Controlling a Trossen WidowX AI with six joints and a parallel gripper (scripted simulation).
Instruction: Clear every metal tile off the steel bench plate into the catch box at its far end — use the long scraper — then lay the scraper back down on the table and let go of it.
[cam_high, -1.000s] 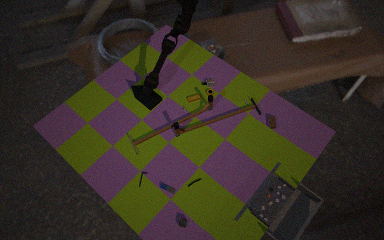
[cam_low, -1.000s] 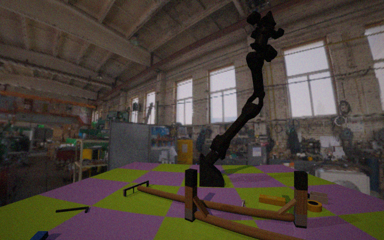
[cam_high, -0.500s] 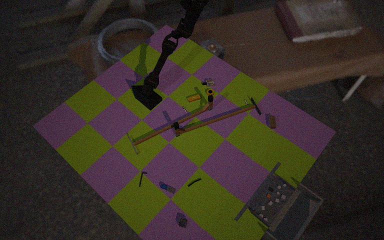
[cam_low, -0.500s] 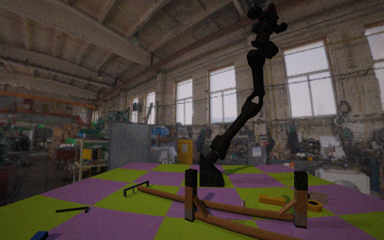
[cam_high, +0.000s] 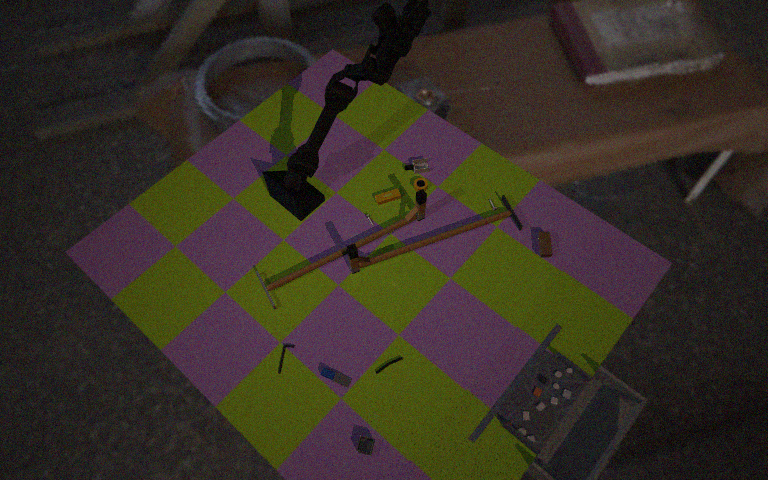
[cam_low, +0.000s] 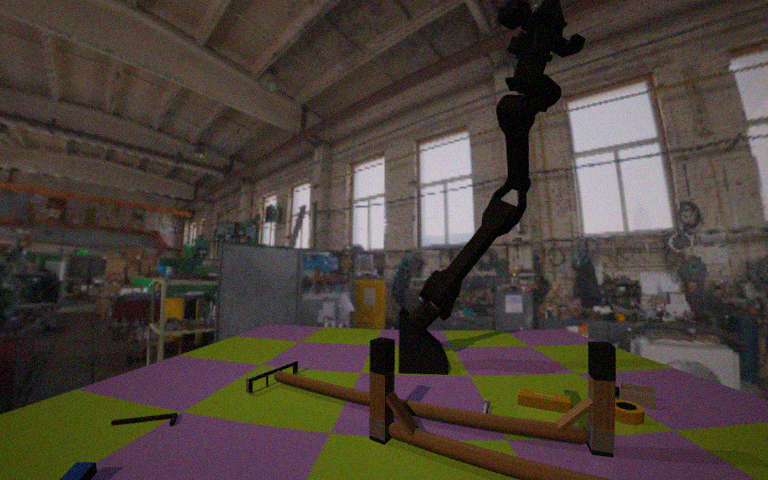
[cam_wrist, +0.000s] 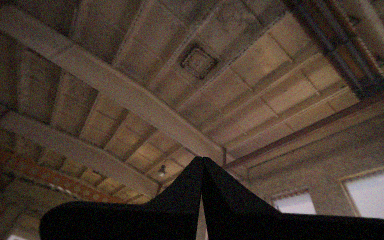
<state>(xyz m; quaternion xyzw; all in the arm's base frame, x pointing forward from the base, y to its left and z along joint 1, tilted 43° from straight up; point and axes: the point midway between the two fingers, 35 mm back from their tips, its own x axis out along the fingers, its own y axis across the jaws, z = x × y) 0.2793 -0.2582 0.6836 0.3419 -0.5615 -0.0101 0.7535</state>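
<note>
My gripper (cam_wrist: 201, 163) is shut with nothing between the fingers. It is raised high on the outstretched arm (cam_high: 334, 107) (cam_low: 512, 169) and points at the ceiling, far from everything on the table. Two long wooden-handled scrapers lie side by side mid-table, each with a short upright grip at its handle's end: one (cam_high: 339, 253) (cam_low: 453, 416) with its blade at the left, the other (cam_high: 436, 236) (cam_low: 481, 455) with its blade at the right. The steel bench plate (cam_high: 515, 401) sits at the table's near right corner with several small metal tiles (cam_high: 556, 386) on it. The catch box (cam_high: 591, 430) adjoins its far end.
A small black hex key, a black curved bar (cam_high: 389, 363), a blue-grey block (cam_high: 334, 374) and a dark cube (cam_high: 365, 444) lie near the front. An orange block (cam_high: 387, 196) (cam_low: 543, 400), a tape roll (cam_high: 419, 182) (cam_low: 628, 412) and a brown block (cam_high: 544, 243) lie around the long scrapers.
</note>
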